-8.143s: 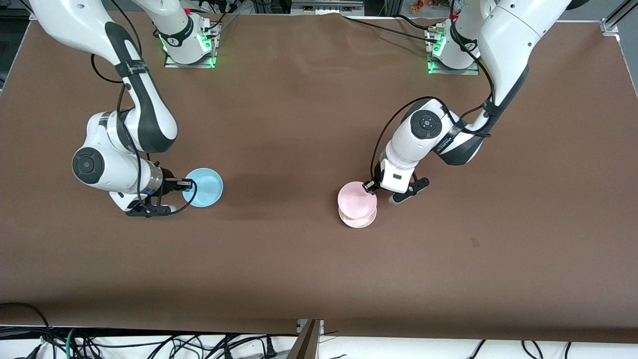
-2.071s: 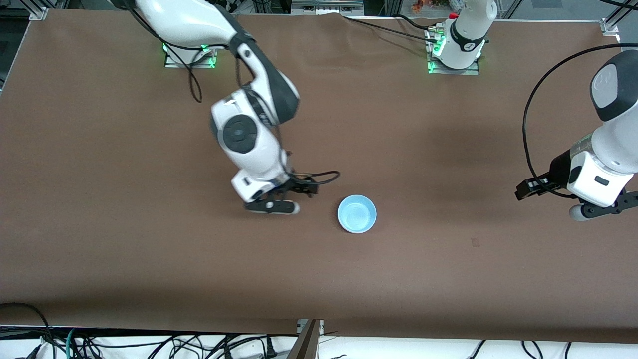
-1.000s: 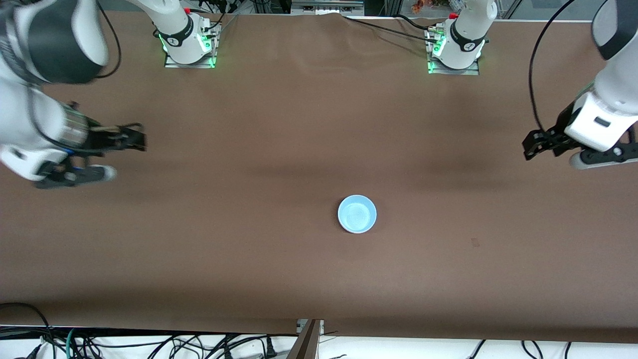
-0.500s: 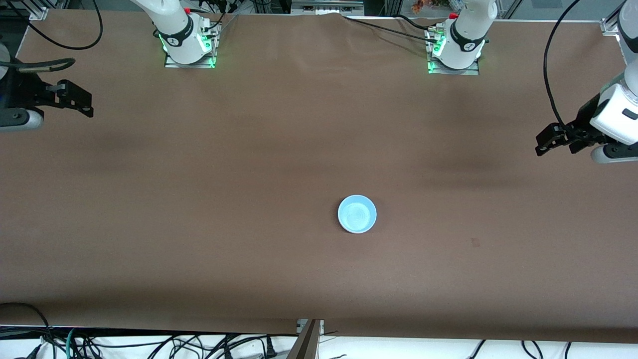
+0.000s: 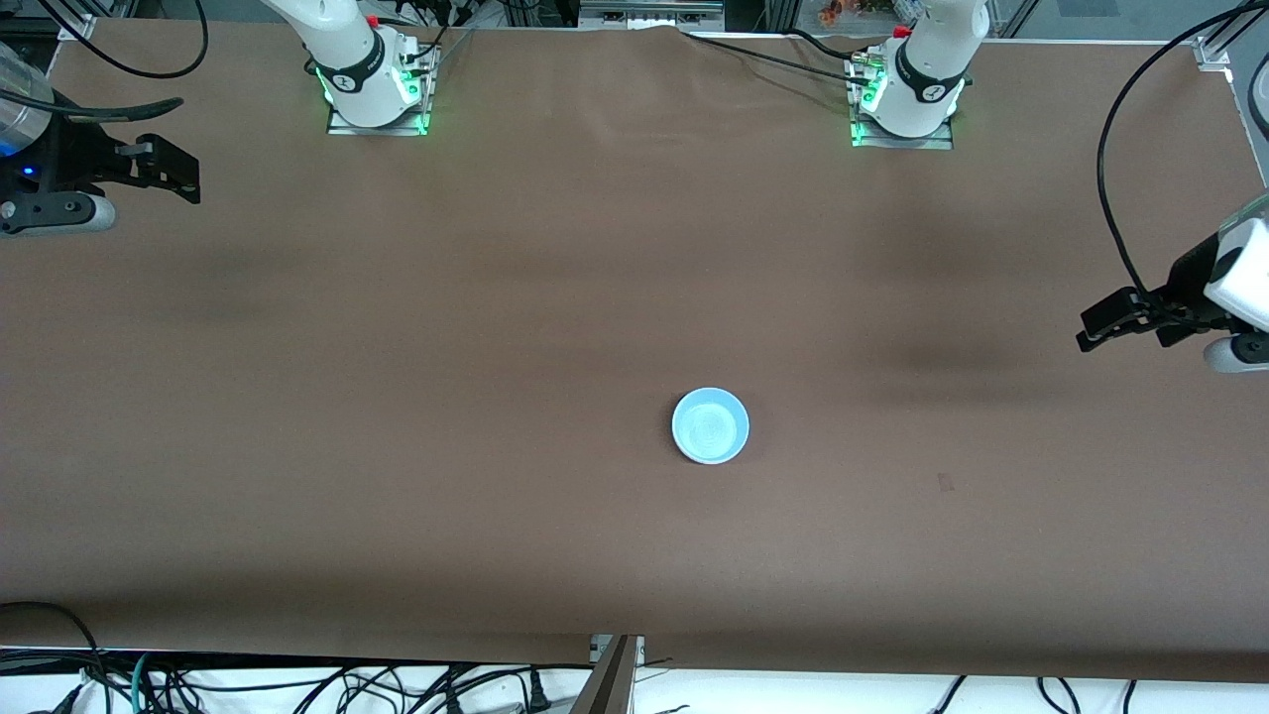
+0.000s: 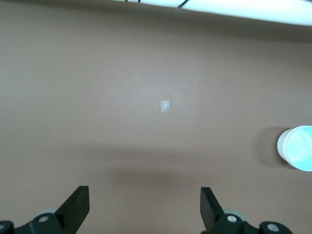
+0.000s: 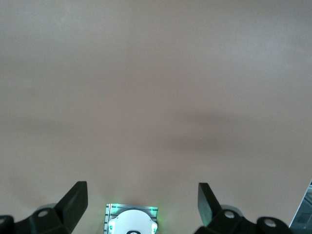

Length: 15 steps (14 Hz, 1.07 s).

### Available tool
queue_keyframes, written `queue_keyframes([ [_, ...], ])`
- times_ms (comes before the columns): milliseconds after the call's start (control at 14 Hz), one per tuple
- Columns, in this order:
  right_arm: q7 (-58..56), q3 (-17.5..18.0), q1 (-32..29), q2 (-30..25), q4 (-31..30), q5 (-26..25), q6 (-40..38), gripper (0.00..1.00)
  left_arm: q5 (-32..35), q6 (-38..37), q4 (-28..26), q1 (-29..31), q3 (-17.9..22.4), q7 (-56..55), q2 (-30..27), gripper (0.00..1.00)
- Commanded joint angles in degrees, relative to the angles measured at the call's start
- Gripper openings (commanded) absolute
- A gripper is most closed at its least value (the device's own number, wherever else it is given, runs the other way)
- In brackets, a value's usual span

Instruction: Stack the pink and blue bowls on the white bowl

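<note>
- Since the earliest frame, the blue bowl has been carried from the right arm's end of the counter and set where the pink bowl was then being lowered onto the white one; both arms have since been pulled back to the counter's ends.
- Only the blue bowl is visible from above, near the middle of the counter; the pink and white bowls cannot be seen under it, so a full three-bowl stack is judged, not seen.
- In the left wrist view the blue bowl shows with a white rim under it, which fits a stack.
- The left gripper is held over the left arm's end of the counter, jaws spread wide, nothing between them.
- The right gripper is held over the right arm's end, jaws likewise apart and empty.
- The task is judged as good as done; only parking of the arms appears to remain.
- Little risk is left: the stack could be toppled only if an arm were swung low across the middle on its way back.
- A poorly nested bowl could sit tilted and slide if the counter were jolted; no tilt can be made out from above.
</note>
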Motion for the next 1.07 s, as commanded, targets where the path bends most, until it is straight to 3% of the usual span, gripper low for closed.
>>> queue_keyframes([
  [0, 2.2, 5.0, -5.1, -1.8, -2.1, -0.4, 0.4, 1.00, -1.4, -1.2, 4.3, 0.0, -0.2, 0.9, 2.0, 1.00],
  [500, 1.5, 5.3, -5.9, -0.7, -1.0, -0.3, 0.2, 1.00, -0.5, -3.3, 8.0, -1.3, -0.6, 0.8, 4.5, 1.00],
  [1000, 2.0, 5.1, -5.8, -0.6, -0.9, 1.4, 0.3, 1.00, -0.6, -3.1, 8.3, -1.3, -0.3, 1.1, 4.7, 1.00],
])
